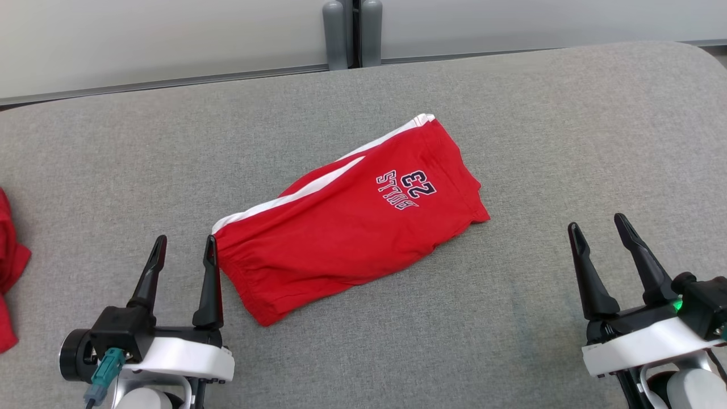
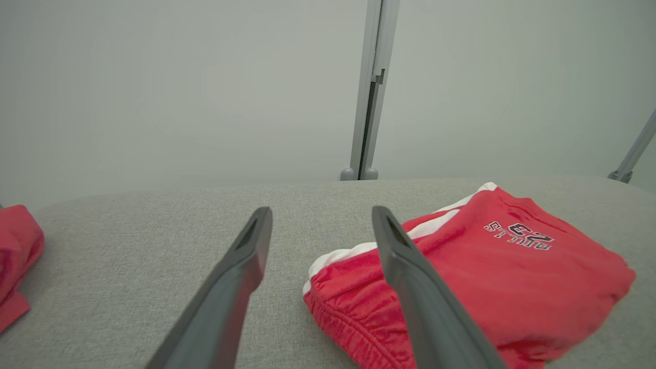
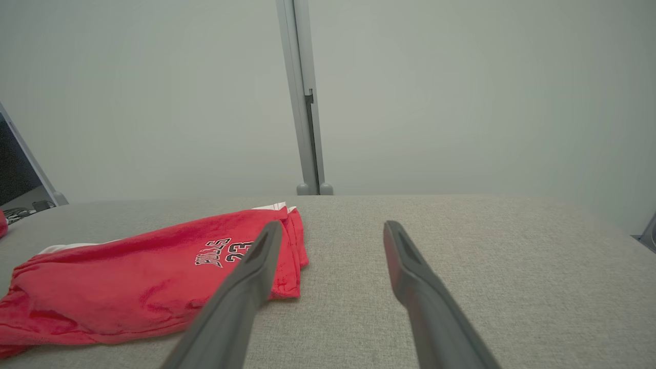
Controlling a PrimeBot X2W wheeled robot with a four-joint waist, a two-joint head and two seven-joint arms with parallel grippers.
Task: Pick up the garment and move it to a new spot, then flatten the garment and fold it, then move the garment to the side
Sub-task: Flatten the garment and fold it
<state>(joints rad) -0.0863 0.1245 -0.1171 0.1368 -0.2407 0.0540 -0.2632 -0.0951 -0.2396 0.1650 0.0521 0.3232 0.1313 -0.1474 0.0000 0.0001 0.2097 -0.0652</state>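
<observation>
Red shorts lie on the grey pad: one pair, folded flat and set slantwise near the middle. The elastic waistband end points toward the near left and the hem end toward the far right. You can count one dark print on the top face (a "23" with a word beside it, upside down from the head). White bands run along the far long edge.

You have two grippers low in the head view, four dark fingers in all, and neither holds anything. The left gripper has its fingers spread apart. Its inner finger is just beside the waistband corner, and you cannot tell whether it touches the cloth. From the left wrist that finger crosses in front of the waistband, while the other finger is over bare pad. The right gripper is also spread wide. It sits well apart from the shorts, off to the right of the hem end, with bare pad between its fingers.

One more red cloth lies bunched at the pad's far left edge. Two grey posts stand behind the pad's back edge.
</observation>
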